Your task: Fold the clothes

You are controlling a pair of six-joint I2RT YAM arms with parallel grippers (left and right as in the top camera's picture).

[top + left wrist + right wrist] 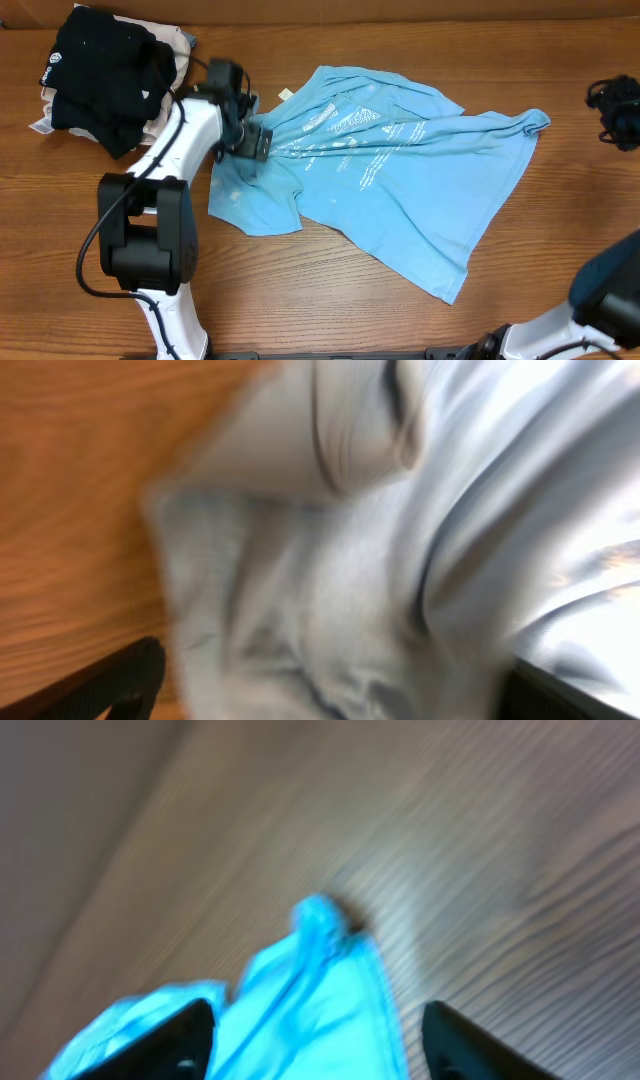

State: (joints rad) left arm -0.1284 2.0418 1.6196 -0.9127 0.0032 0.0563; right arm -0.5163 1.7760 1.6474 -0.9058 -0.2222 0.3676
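Observation:
The light sky-blue T-shirt [400,170] lies spread and rumpled on the wooden table, white lettering up. Its left part is bunched. My left gripper [256,142] is a little above that bunched left part. In the left wrist view its fingers [325,695] stand wide apart with blurred shirt fabric [350,580] between them. My right gripper [612,108] is at the far right edge, just right of the shirt's right corner. In the right wrist view its fingers [315,1040] are open, and the shirt's corner [320,990] lies between and ahead of them.
A black garment with a small white logo [100,70] is piled on a beige cloth [182,45] at the back left, close to my left arm. Bare wooden table [330,290] runs along the front.

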